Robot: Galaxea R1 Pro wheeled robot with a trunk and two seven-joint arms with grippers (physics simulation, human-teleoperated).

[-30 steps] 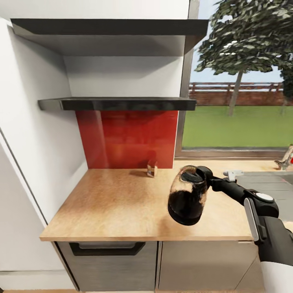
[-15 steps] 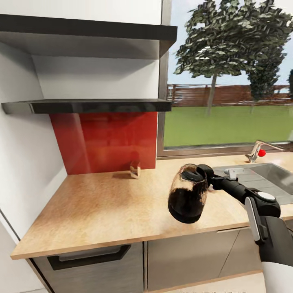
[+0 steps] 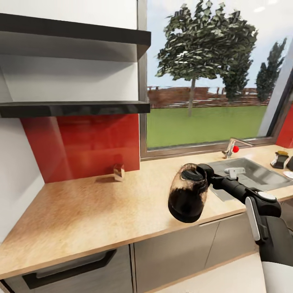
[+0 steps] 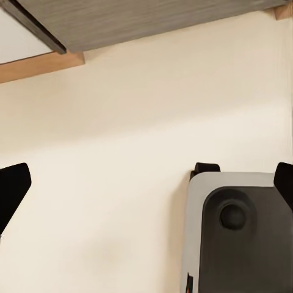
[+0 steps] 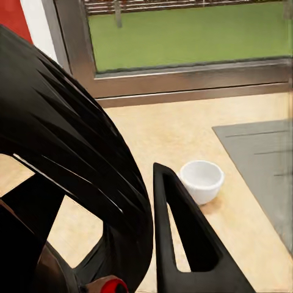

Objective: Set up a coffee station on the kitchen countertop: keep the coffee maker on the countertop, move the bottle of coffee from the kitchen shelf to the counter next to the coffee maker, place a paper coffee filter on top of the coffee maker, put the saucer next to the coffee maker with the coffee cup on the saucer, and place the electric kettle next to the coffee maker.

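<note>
The electric kettle (image 3: 188, 198), a rounded glass jug with dark contents and a black lid, hangs tilted above the front of the kitchen countertop (image 3: 89, 211). My right gripper (image 3: 210, 178) is shut on its black handle. In the right wrist view the kettle's handle and lid (image 5: 73, 152) loom close beside one black finger (image 5: 183, 244), and a small white coffee cup (image 5: 202, 180) stands on the worktop beyond, its handle hidden. The dark kitchen shelf (image 3: 73, 108) is bare. My left gripper (image 4: 146, 183) is open, hanging over pale floor.
A small glassy block (image 3: 119, 172) sits by the red backsplash. A steel sink (image 3: 248, 175) with a red-knobbed tap (image 3: 232, 147) lies to the right under the window. A small dark item with a yellowish top (image 3: 280, 159) stands at the far right. My own base (image 4: 238, 238) is below the left gripper.
The head view has swung right, so the shelves and backsplash slid left and the sink and tap came into view. The kettle stays held in the right gripper.
</note>
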